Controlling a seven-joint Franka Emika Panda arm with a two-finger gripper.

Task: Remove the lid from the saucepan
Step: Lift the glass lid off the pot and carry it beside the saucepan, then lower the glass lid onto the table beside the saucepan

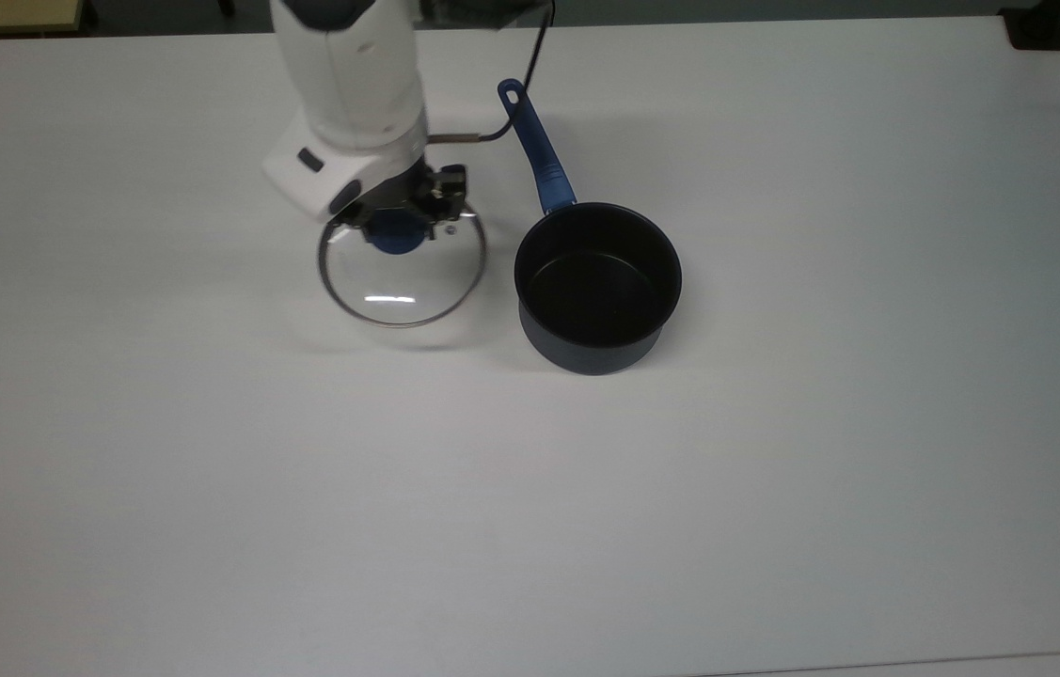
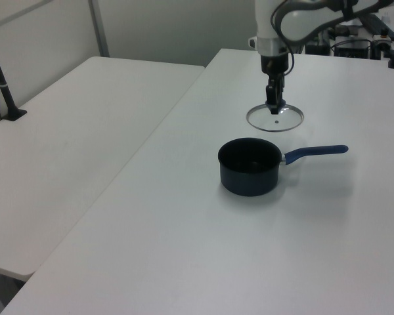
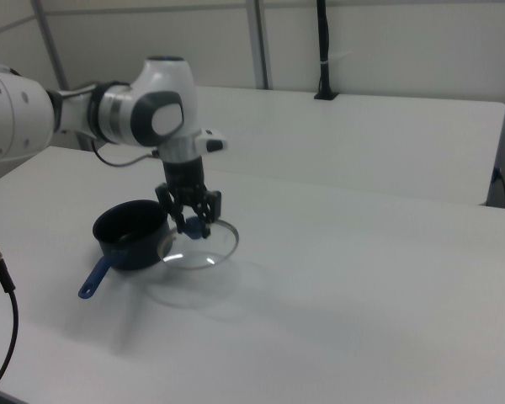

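Note:
The saucepan (image 1: pixel 597 291) stands uncovered on the white table, dark and empty, its blue handle (image 1: pixel 537 155) pointing to the top view's top; it also shows in the left view (image 2: pixel 249 167) and the right view (image 3: pixel 130 236). The glass lid (image 1: pixel 403 277) hangs in the air to the top view's left of the pan, clear of it, with my gripper (image 1: pixel 398 221) shut on its blue knob (image 1: pixel 395 233). In the left view the lid (image 2: pixel 274 118) floats beyond the pan under the gripper (image 2: pixel 274 104). In the right view the lid (image 3: pixel 200 245) hangs level beside the pan, held by the gripper (image 3: pixel 191 220).
The white table (image 1: pixel 210 489) stretches wide around the pan. A black cable (image 1: pixel 530 66) runs from the arm near the pan's handle. A second white table (image 2: pixel 72 138) stands beside this one, with a black post (image 2: pixel 3 85) on it.

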